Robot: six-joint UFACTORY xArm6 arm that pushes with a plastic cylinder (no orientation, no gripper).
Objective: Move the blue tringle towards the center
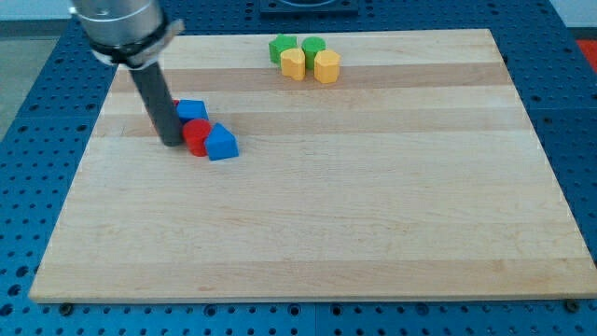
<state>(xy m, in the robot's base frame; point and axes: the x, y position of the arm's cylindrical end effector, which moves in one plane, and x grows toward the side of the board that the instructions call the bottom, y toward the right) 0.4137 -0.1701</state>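
Note:
The blue triangle block point(222, 144) lies on the wooden board point(317, 224) at the view's left, touching a red block point(197, 136) on its left. A blue cube-like block point(192, 110) sits just above the red one, and a sliver of another red block point(175, 107) shows behind the rod. My tip point(172, 143) rests on the board right beside the red block's left side, to the left of the blue triangle.
Two green blocks point(283, 47) point(313, 47) and two yellow blocks point(294, 63) point(326, 66) cluster near the view's top centre. The board lies on a blue perforated table point(37, 84).

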